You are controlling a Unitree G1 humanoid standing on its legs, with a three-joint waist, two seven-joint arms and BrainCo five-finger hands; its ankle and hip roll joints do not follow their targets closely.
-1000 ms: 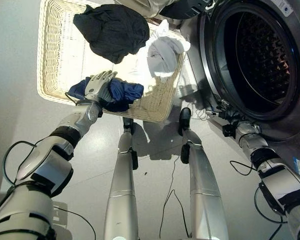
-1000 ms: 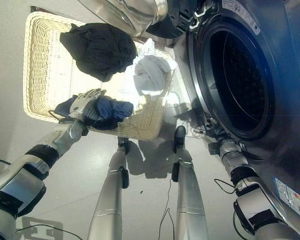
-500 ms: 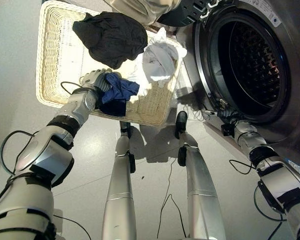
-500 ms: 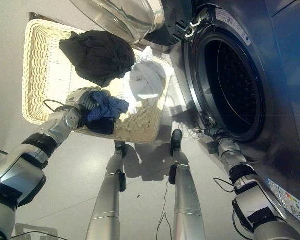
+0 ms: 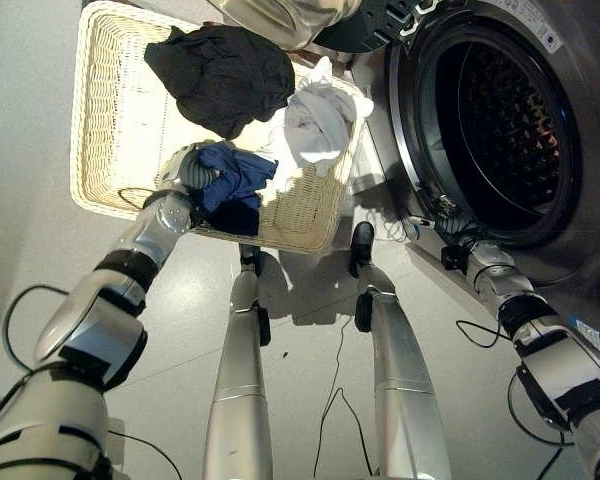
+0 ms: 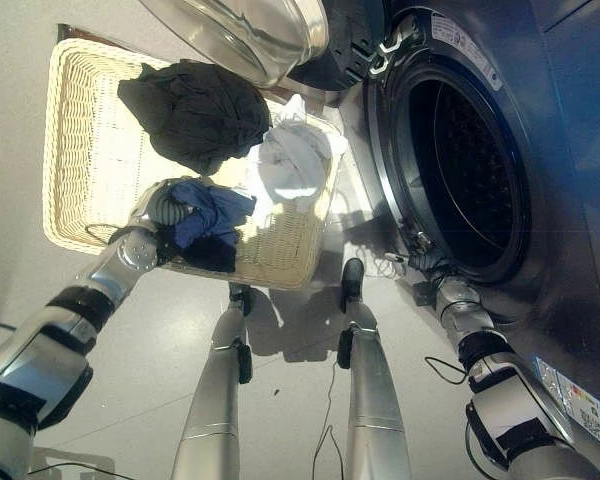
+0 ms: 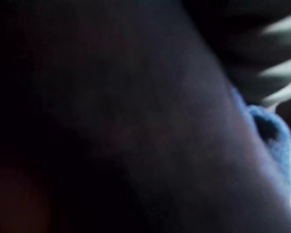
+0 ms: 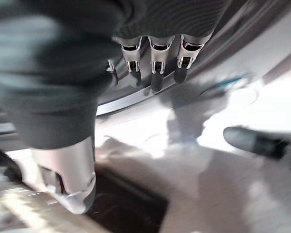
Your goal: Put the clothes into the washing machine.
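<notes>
A wicker basket (image 5: 105,120) on the floor holds a black garment (image 5: 220,70), a white garment (image 5: 315,115) and a blue garment (image 5: 235,175). My left hand (image 5: 180,168) is at the basket's near rim, its fingers curled round the blue garment, which bunches up just over the rim. In the left wrist view the blue cloth (image 7: 271,131) lies right against the camera. The washing machine's drum (image 5: 510,110) stands open on the right. My right hand (image 5: 458,252) rests low by the drum's bottom rim, with fingers (image 8: 155,63) straight and nothing held.
The washer's round door (image 6: 250,30) hangs open over the basket's far right corner. Grey floor (image 5: 25,150) lies bare to the left of the basket. A label (image 6: 580,395) sits on the machine's front at the lower right.
My left hand went from lying flat on the blue garment to curling round it and has raised it slightly at the basket's rim. The right hand has stayed put.
</notes>
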